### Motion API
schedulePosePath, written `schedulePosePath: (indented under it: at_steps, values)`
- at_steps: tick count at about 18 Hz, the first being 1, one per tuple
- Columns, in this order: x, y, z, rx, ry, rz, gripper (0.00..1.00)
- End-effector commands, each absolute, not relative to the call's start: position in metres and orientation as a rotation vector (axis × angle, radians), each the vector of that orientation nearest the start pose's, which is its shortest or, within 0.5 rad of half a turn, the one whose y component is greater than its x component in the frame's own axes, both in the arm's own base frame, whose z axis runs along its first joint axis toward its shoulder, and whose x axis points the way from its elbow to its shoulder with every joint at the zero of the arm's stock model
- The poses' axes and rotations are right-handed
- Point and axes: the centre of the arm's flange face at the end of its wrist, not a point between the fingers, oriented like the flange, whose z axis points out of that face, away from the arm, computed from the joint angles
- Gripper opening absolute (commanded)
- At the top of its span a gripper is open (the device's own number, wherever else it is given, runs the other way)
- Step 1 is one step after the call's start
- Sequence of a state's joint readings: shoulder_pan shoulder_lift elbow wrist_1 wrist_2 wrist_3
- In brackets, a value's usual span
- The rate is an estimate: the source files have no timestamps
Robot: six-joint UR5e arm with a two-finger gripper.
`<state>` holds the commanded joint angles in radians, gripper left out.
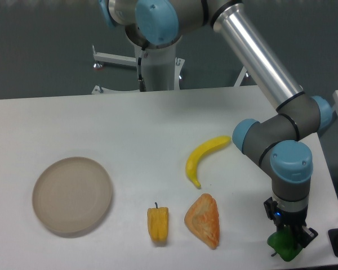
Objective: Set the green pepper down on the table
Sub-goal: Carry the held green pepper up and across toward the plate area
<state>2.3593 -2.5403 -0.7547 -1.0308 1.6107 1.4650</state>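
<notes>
Down at the near right corner of the table [158, 121], the gripper [289, 243] points down at a slant with the green pepper [283, 246] pinched between its fingers. The fingers are closed on it, dark metal over the top, glossy green bulging out to the left and below. From here I can't tell whether the pepper touches the table's surface or hangs above it. The arm [259, 53] slants in from the upper middle, a long silver tube running down to grey and blue joints stacked above the wrist.

Over to the left, well apart from the gripper, an orange wedge of something [203, 220] lies flat, and just beside it on its left a yellow pepper [158, 224] with a dark stem pointing up. Above those two, a banana [204, 158] curves from near the arm's elbow down toward the orange piece. Far left, on its own, a round beige plate [72, 194] rests on the white tabletop
</notes>
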Motion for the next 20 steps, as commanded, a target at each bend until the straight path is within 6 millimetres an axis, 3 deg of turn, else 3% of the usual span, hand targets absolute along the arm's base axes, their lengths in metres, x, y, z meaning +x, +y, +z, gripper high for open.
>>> schedulePosePath:
  at_steps: [4,11,18,20]
  values:
    - [-0.519,0.699,0.295,-2.805,0.957,0.542,0.24]
    - [-0.481,0.678,0.310,-2.820,0.953,0.432,0.24]
    - [-0.408,0.629,0.335,-2.856,0.803,0.282,0.24]
    - [-0.373,0.622,0.337,-2.875,0.754,0.243,0.24]
